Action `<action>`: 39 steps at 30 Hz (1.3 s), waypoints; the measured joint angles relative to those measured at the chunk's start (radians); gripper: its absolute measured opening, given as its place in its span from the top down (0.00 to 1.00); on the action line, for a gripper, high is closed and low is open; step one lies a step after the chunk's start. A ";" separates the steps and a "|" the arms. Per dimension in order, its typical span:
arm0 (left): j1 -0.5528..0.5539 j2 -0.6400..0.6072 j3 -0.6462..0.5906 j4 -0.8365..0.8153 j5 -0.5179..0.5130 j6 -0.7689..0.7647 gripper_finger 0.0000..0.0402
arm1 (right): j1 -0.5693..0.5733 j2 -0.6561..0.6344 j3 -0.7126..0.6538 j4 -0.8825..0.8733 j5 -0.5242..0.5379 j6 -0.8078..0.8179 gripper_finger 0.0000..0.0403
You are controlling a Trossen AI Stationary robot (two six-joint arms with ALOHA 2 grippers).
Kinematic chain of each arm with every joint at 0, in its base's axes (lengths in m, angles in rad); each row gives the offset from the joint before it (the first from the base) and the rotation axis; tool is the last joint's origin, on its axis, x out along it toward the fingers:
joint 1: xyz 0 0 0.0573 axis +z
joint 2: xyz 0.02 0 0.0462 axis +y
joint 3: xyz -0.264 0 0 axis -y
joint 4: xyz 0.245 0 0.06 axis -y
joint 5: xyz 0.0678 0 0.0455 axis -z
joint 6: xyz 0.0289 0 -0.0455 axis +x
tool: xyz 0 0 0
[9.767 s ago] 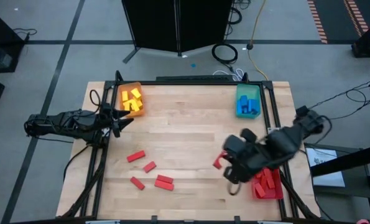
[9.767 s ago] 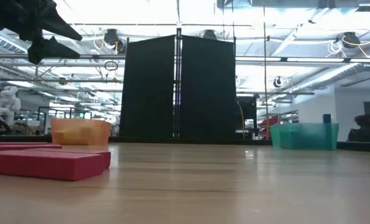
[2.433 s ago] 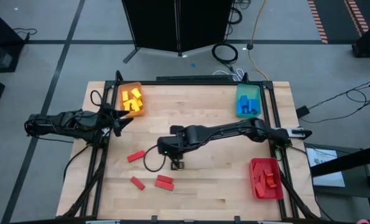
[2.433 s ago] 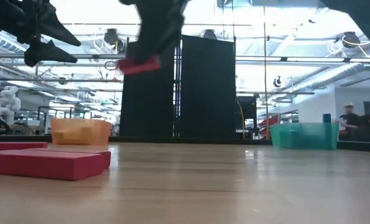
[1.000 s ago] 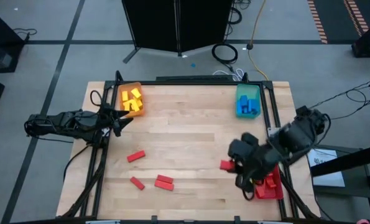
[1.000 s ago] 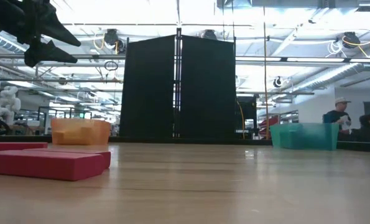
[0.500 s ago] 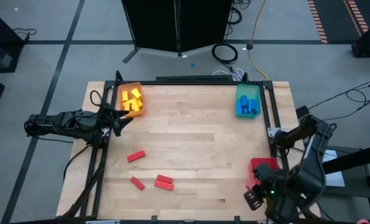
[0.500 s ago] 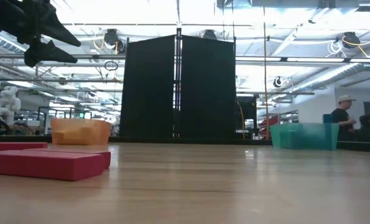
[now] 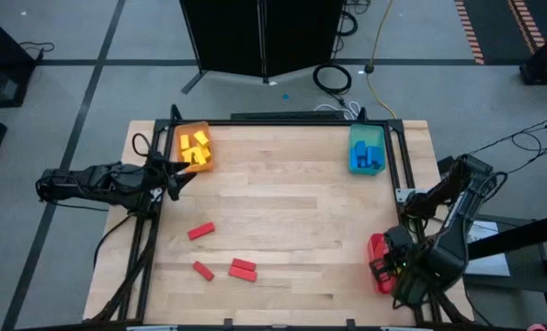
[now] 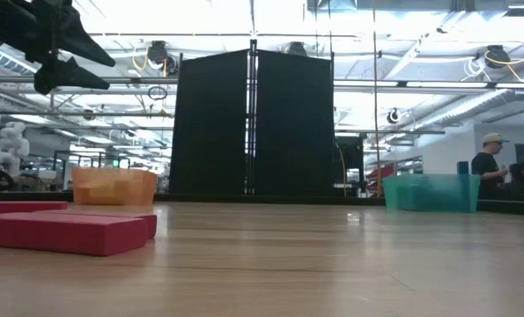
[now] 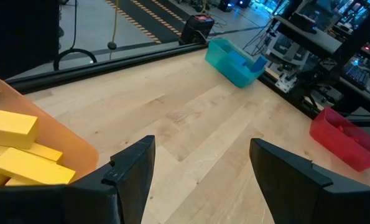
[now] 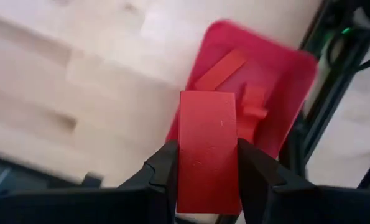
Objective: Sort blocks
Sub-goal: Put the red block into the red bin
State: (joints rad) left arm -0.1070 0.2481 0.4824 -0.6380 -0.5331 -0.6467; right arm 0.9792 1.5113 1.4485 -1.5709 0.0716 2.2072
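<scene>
So the right gripper (image 12: pixel 206 180) has its fingers clamped on a red block (image 12: pixel 208 149), squeezing it across the narrow sides so it stands up between them, and it's hanging right over the red tray (image 12: pixel 278 81) at the near right corner of the worktop (image 9: pixel 291 221). Makes sense to me: reds go in the red tray, and a couple of red pieces are already lying in there, so this looks like the moment just before a drop. The left gripper (image 11: pixel 200 168) is just parked by the orange tray (image 9: pixel 183 134) at the far left corner, fingers spread apart with nothing between them, yellow blocks (image 11: pixel 10 127) sitting in the tray right beside it. The teal tray (image 9: pixel 366 147) at the far right holds the blue ones. Four red blocks (image 9: pixel 200 231) are left loose on the near left part of the worktop, so I'd guess the job is mostly done, only reds remaining. Compared with half a second ago, the right arm has swung from off the near edge to sit more squarely over the red tray; a second ago it was carrying the block in from the worktop side. The left arm hasn't budged at all.
</scene>
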 joint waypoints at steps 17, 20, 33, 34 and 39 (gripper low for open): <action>0.000 0.000 0.000 0.000 0.000 -0.003 0.36 | -0.015 -0.100 -0.523 0.470 -0.088 0.015 0.78; 0.000 0.000 0.000 0.000 0.000 -0.004 0.36 | -0.015 -0.100 -0.565 0.470 -0.130 0.010 0.78; 0.000 0.000 0.000 0.000 -0.003 -0.028 0.36 | -0.015 -0.100 -0.577 0.499 -0.152 -0.020 0.51; 0.000 0.000 0.000 0.000 -0.003 -0.028 0.36 | -0.015 -0.100 -0.577 0.500 -0.152 -0.020 0.50; 0.000 0.000 0.000 0.000 -0.005 -0.028 0.36 | -0.015 -0.106 -0.557 0.515 -0.183 -0.060 0.48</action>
State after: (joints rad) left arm -0.1070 0.2481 0.4824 -0.6376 -0.5381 -0.6747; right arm 0.9639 1.4052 0.8913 -1.0559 -0.1115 2.1468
